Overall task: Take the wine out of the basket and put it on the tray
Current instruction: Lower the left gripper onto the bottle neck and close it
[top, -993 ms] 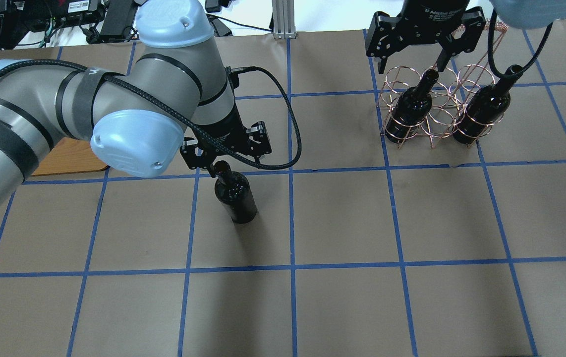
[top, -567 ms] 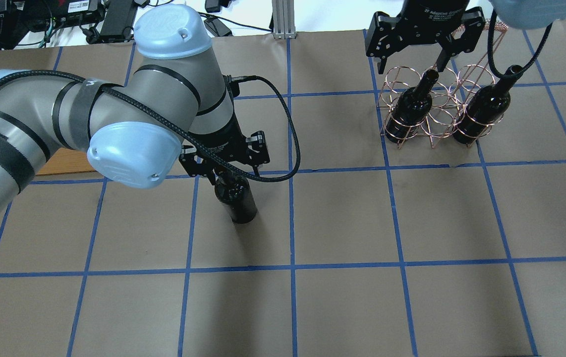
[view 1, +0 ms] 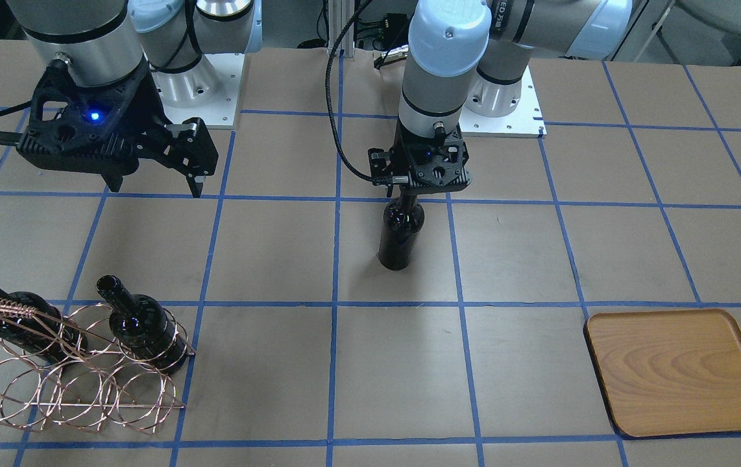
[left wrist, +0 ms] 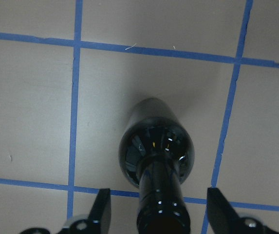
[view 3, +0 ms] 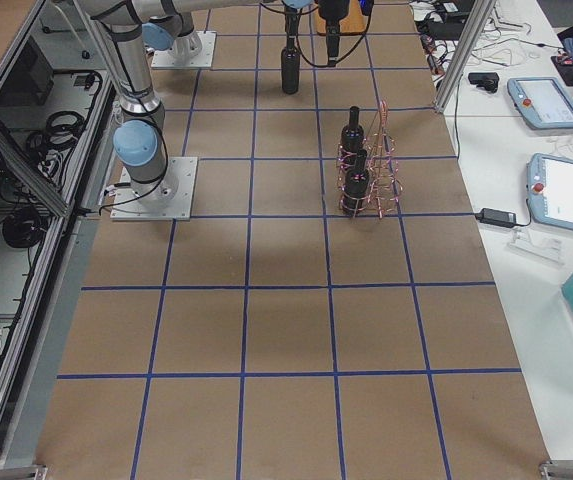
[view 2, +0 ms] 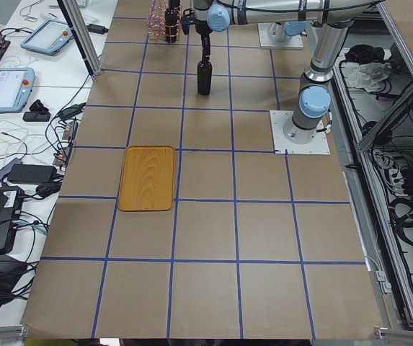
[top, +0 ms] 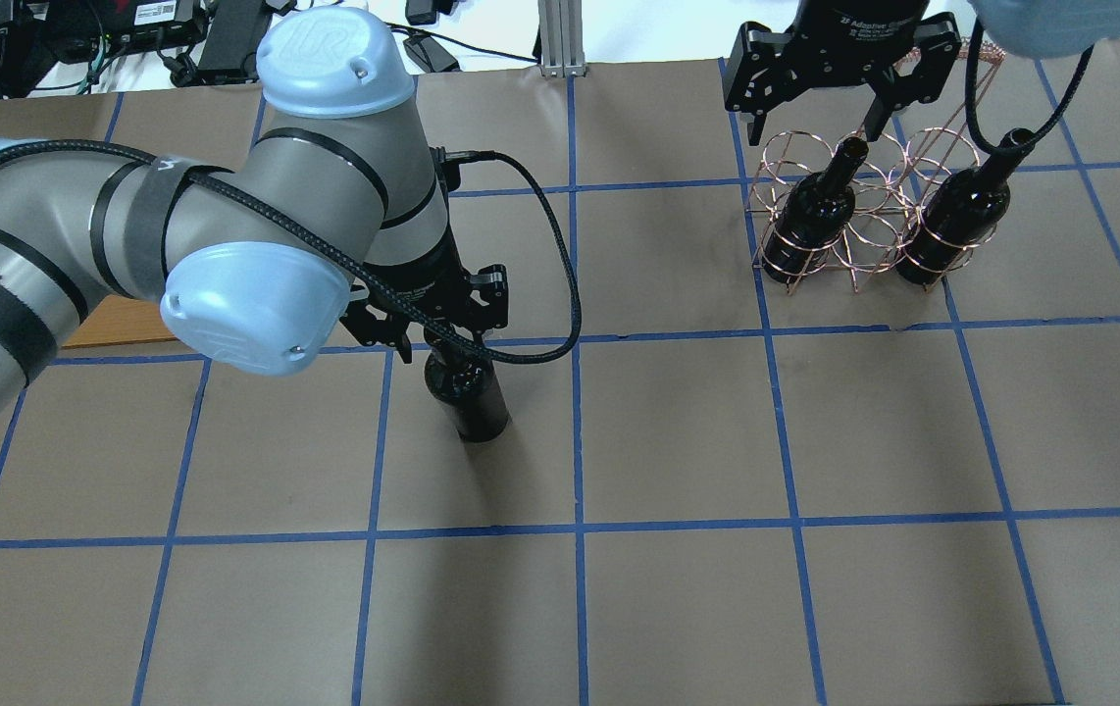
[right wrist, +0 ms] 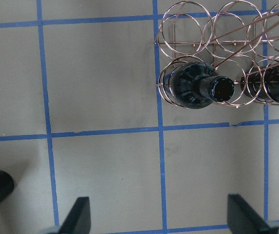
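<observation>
One wine bottle [view 1: 400,237] stands upright on the table near the middle, also in the overhead view [top: 470,397]. My left gripper [top: 428,341] is open with its jaws on either side of the bottle's neck [left wrist: 161,204], a gap on each side. Two more bottles [top: 815,211] [top: 962,211] sit in the copper wire basket [view 1: 78,389] at the far right. My right gripper [top: 820,108] hangs open and empty above the basket [right wrist: 207,34]. The wooden tray [view 1: 675,370] lies empty on my left, mostly hidden under the left arm in the overhead view [top: 128,319].
The table is covered in brown paper with a grid of blue tape. A black cable [top: 560,255] loops from the left wrist beside the standing bottle. Tablets and cables lie on side benches [view 2: 19,79] off the table.
My left gripper has come down over the standing bottle's neck, so the bottle's mouth is now hidden under it. The bottle, the basket and the right gripper have not moved.
</observation>
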{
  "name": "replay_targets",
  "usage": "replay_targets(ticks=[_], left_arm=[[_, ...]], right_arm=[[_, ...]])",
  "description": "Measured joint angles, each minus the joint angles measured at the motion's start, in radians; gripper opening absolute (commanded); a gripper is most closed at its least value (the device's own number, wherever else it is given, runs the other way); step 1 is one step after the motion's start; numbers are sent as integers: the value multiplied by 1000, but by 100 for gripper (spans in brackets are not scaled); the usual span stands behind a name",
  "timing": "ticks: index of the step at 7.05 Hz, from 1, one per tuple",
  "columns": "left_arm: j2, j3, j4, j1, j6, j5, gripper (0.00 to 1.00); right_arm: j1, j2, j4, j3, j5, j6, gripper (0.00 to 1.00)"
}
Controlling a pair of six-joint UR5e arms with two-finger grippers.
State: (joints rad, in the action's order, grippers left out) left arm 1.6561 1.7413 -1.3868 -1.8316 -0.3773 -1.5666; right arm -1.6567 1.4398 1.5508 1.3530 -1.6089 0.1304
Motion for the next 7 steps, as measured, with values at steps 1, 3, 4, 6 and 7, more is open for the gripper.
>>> replay_targets(ticks=[1, 3, 4, 6, 7], left_arm=[[2, 0, 7, 0, 0, 1, 59], [3, 0, 14, 0, 2, 1, 49], [1, 0, 14, 0, 7, 1, 37], [-2, 0, 14, 0, 11, -1, 25], [-3, 0, 16, 0, 15, 0, 0]], right_arm=[[0, 0, 1, 0, 1, 0, 100], [0, 1, 6, 0, 2, 0, 100], [0, 1, 7, 0, 1, 0, 100], [0, 0, 8, 0, 2, 0, 100], [0, -1, 8, 0, 2, 0, 100]])
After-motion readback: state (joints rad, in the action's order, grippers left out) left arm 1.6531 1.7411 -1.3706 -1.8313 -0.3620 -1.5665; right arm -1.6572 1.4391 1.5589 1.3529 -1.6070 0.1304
